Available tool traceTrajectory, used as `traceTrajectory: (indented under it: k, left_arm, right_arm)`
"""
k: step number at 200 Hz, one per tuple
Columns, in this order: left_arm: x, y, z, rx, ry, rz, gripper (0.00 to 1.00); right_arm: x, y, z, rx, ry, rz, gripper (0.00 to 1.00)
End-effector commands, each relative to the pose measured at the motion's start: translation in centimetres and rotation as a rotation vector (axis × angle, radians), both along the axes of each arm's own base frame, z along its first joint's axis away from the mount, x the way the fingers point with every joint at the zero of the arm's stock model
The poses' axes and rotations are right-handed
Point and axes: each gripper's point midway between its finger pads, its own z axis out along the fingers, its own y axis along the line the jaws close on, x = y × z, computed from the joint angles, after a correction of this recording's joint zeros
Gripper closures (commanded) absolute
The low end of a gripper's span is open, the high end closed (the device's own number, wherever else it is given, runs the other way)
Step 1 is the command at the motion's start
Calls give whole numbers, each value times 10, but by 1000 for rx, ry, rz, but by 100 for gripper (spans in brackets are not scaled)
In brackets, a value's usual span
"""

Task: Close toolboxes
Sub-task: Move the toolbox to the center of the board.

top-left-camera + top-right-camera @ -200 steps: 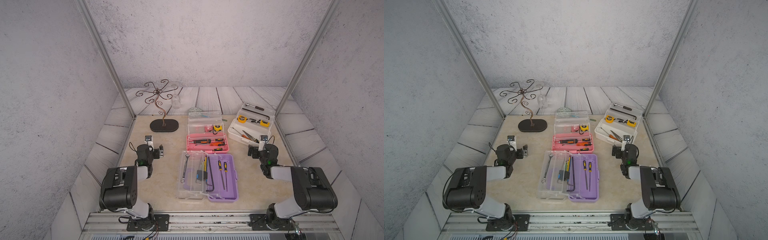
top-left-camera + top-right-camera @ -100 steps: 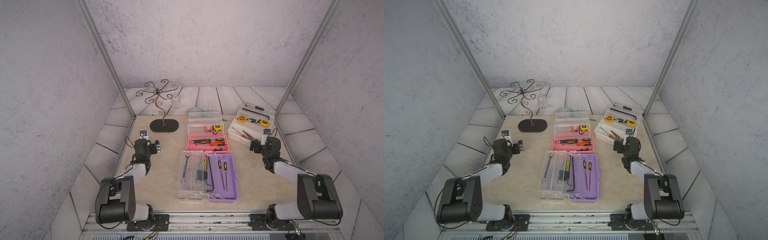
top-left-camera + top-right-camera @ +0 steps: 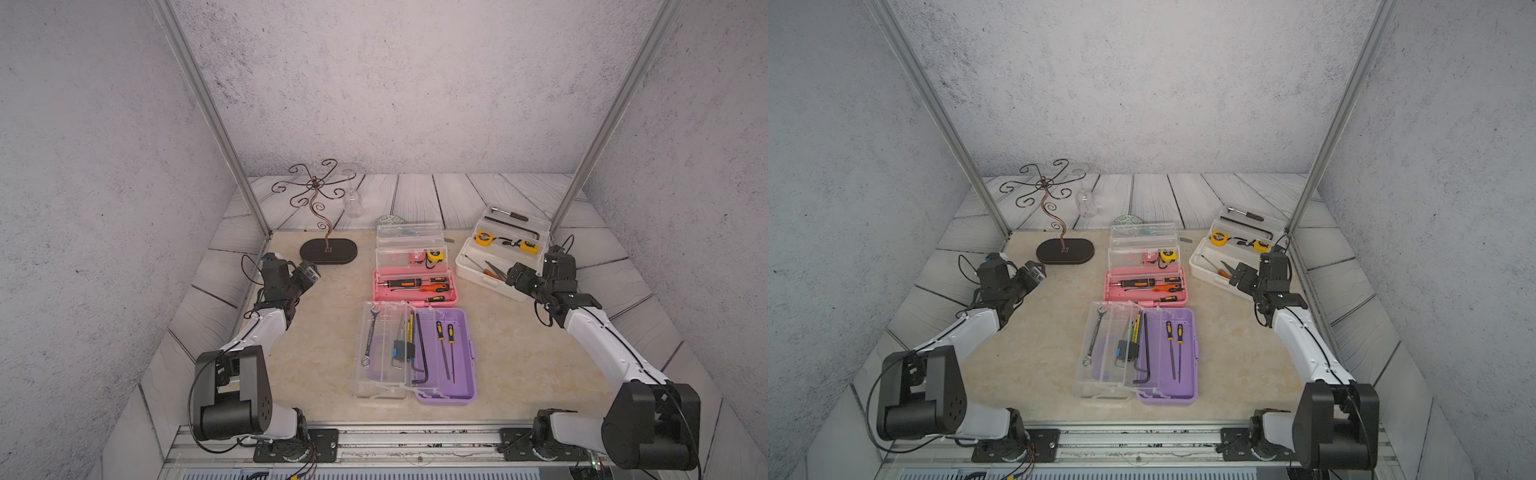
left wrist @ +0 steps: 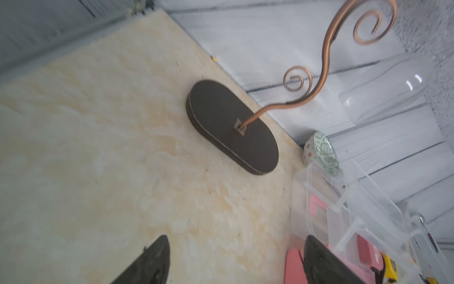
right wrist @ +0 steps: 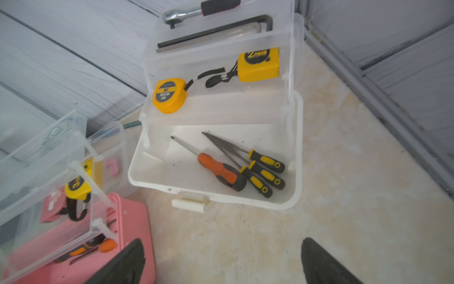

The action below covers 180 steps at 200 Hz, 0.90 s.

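Three toolboxes stand open on the table [image 3: 324,374], as both top views show. The purple box [image 3: 461,374] lies at the centre, nearest the arm bases. Its clear lid [image 3: 382,353] is folded flat to the left, and a wrench, hex keys and two screwdrivers show inside. The pink box [image 3: 380,291] sits just behind it; whether the two touch cannot be told. Its clear trays step up toward the back, with screwdrivers in the base and a tape measure in a tray. The white box [image 3: 486,284] stands at the far right, turned at an angle, trays also raised. The right wrist view shows four tools in its base [image 5: 172,172], two yellow tape measures above them, and a hex key and ratchet on the top tier.

The left gripper [image 3: 309,272] hangs over the table's left side, near the oval foot of a wire stand [image 3: 328,251]. Its fingers [image 4: 152,263] are spread with nothing between them. The right gripper [image 3: 515,276] hangs just before the white box's front wall, clear of it. Its fingers [image 5: 324,263] are spread wide and empty.

A glass [image 3: 352,199] hangs from the wire stand, and a patterned dish [image 3: 390,220] stands behind the pink box.
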Motion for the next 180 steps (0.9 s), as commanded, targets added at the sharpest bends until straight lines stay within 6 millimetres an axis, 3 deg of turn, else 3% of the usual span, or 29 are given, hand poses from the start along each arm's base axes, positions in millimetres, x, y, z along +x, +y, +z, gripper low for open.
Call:
traceTrajectory:
  k: [1,26,56,100,146,180]
  left_arm:
    - [-11,-45,18,-63,35,-104,9]
    - [-37,-74,21,34,91,-165,8]
    - [-67,-103,21,-22,96,-246,4]
    - [-108,-109,5,-13,156,-316,0]
    - [-104,-107,7,-15,116,-300,0]
    - [-103,-109,5,-35,117,-307,0]
  right_arm:
    - [-29,35,-3,155,160,127,0]
    - [-50,55,-5,226,263,222,5]
    - [-75,82,-12,287,340,318,10]
    - [-91,109,-36,162,432,400,15]
    - [-78,135,-61,92,469,429,21]
    - [-65,138,-71,31,479,417,26]
